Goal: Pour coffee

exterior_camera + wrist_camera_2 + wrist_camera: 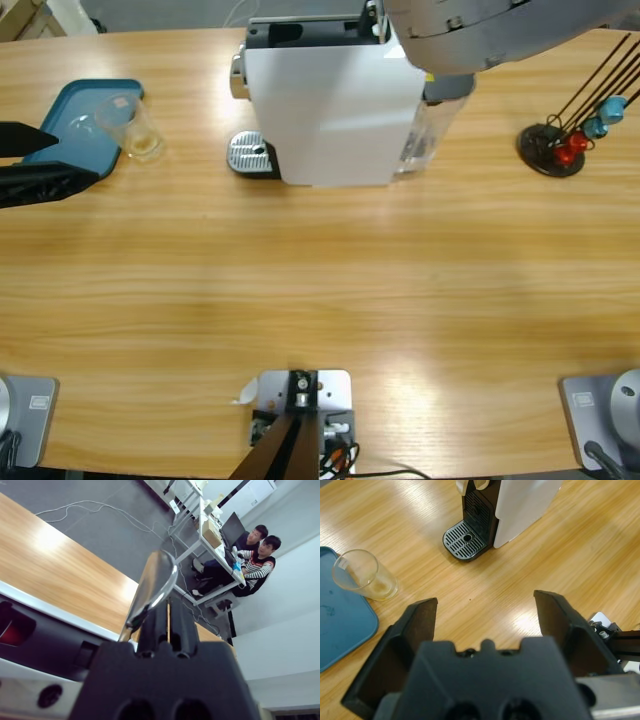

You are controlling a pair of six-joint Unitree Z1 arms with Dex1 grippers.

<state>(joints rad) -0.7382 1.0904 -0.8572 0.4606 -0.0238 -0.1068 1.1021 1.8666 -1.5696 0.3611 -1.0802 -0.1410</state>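
The left claw (485, 615) is held wide open and empty above the table (330, 300), near the clear glass (132, 128) that stands just beside the blue tray (60, 115). The right claw (160, 625) is closed and empty against the silver lever (155, 582) atop the white coffee machine (330, 110). The drip grate (248, 153) under the spout is bare, so coffee could be spilled onto it if brewing were started before the glass is placed there. The thin glass could also be tipped over by a careless grasp.

The lever is shown only in the right wrist view; in the high view it is hidden by a silver elbow. The capsule stand (560, 145) is seen only from above, and two seated people are seen only in the right wrist view's background.
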